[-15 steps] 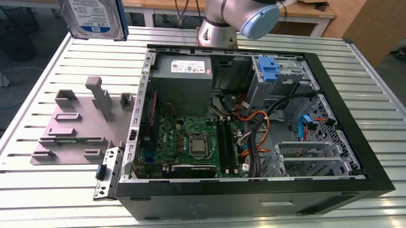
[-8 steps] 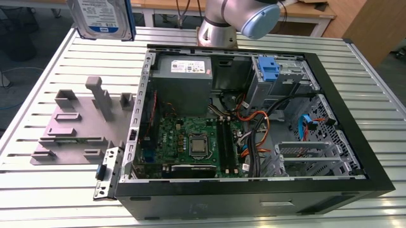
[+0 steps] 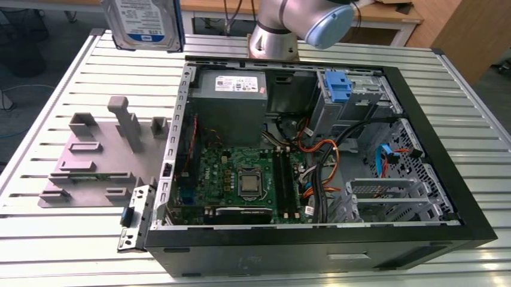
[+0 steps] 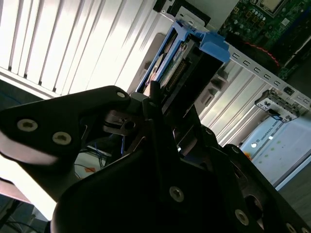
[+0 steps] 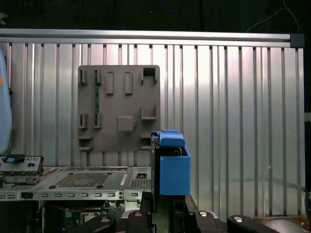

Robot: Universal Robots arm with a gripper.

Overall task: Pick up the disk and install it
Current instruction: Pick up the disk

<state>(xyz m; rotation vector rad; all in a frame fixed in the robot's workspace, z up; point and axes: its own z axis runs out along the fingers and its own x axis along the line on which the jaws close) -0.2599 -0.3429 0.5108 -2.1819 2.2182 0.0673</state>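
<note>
One disk (image 3: 143, 24), framed in blue, is clamped tight between the jaws of the gripper (image 5: 167, 208), high above the table's (image 3: 48, 101) far corner at the exterior view's left, beyond the grey stand (image 3: 100, 161) and open computer case (image 3: 319, 149).

The arm (image 3: 276, 24) was a silver-grey tube with a pale blue cap (image 3: 329, 27); the gripper (image 4: 163, 104) looked black, perhaps matte, studded with silver screws (image 4: 175, 193)

The disk (image 3: 143, 24) is cut off by the exterior view's top edge.
</note>
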